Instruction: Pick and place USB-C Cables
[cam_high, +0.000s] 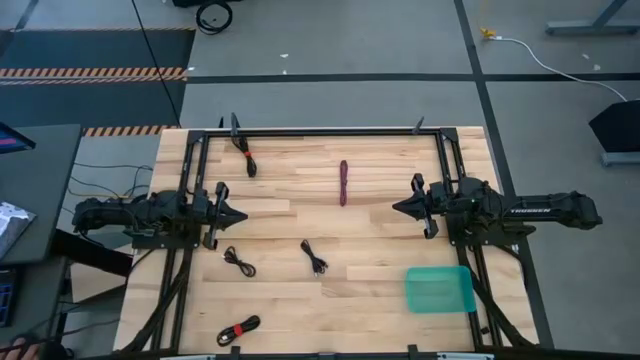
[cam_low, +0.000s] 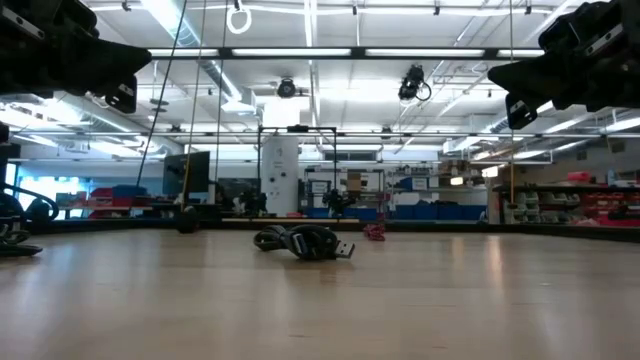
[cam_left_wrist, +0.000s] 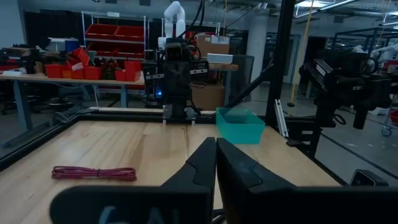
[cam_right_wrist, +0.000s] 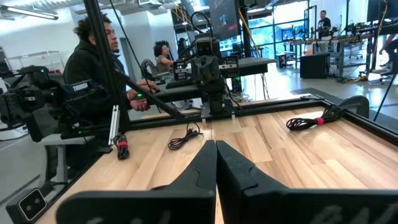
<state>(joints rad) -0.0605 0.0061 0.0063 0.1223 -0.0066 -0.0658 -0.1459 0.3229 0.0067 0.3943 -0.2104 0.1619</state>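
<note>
Dark arms level, facing; left pincer (cam_high: 243, 216) and right pincer (cam_high: 396, 207) closed, empty.

A robotics lab inside a large industrial hall is showing here. A butcher-block wooden surface (cam_high: 380, 225) is sitting in a black metal frame (cam_high: 330, 132) on a grey concrete floor (cam_high: 330, 40) that is carrying hazard-striped tape (cam_high: 95, 73) at ten o'clock. Long ceiling strip lights (cam_low: 320, 52) and exposed ducting are running overhead. Red storage bins (cam_left_wrist: 112, 31) are lining shelves and a workbench, and blue bins (cam_low: 440, 211) are standing along the far wall. People (cam_right_wrist: 93, 59) are sitting at neighbouring workstations among monitors, cabling and more robot arms (cam_left_wrist: 345, 81).
</note>
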